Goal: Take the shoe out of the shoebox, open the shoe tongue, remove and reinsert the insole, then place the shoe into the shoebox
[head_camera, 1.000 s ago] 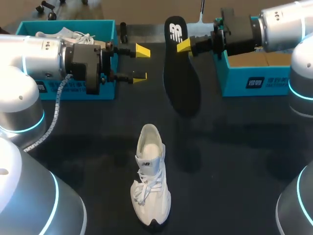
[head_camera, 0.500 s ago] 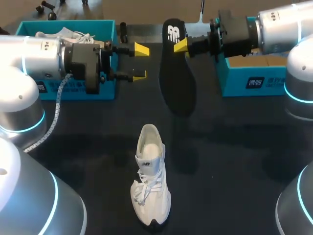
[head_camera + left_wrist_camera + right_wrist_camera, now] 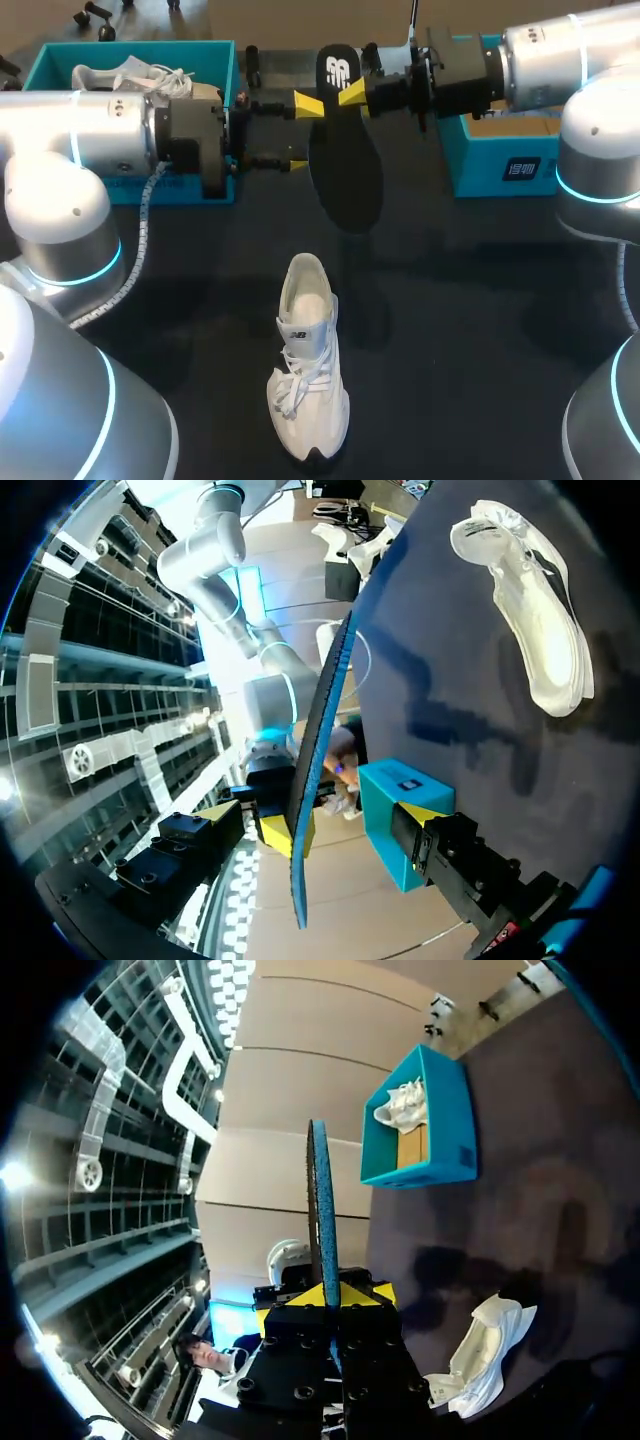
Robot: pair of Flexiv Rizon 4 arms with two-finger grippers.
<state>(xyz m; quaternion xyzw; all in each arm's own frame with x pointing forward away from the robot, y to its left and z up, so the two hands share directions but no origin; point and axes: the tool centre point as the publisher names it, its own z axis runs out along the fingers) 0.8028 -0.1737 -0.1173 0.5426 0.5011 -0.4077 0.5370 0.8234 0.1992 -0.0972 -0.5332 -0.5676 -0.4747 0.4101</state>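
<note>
A black insole (image 3: pixel 345 160) hangs upright over the back of the table, its heel end pinched in my right gripper (image 3: pixel 352 92), which is shut on it. My left gripper (image 3: pixel 302 134) is open at the insole's left edge. In the left wrist view the insole (image 3: pixel 318 750) shows edge-on between that gripper's (image 3: pixel 352 820) spread fingers, close to one yellow tip. In the right wrist view the insole (image 3: pixel 322 1210) rises straight out of the shut gripper (image 3: pixel 328 1295). The white shoe (image 3: pixel 308 370) lies on the dark table below, toe toward the near edge; it also shows as the shoe (image 3: pixel 530 610) and the shoe (image 3: pixel 480 1360).
A teal shoebox (image 3: pixel 215 60) at the back left holds another white shoe (image 3: pixel 130 75); this box (image 3: pixel 445 1110) also shows in the right wrist view. A second teal shoebox (image 3: pixel 500 165) stands at the back right under my right arm.
My right gripper has carried the insole to the left. My left gripper has moved right, so the insole now stands between its open fingers. The shoe has not moved.
</note>
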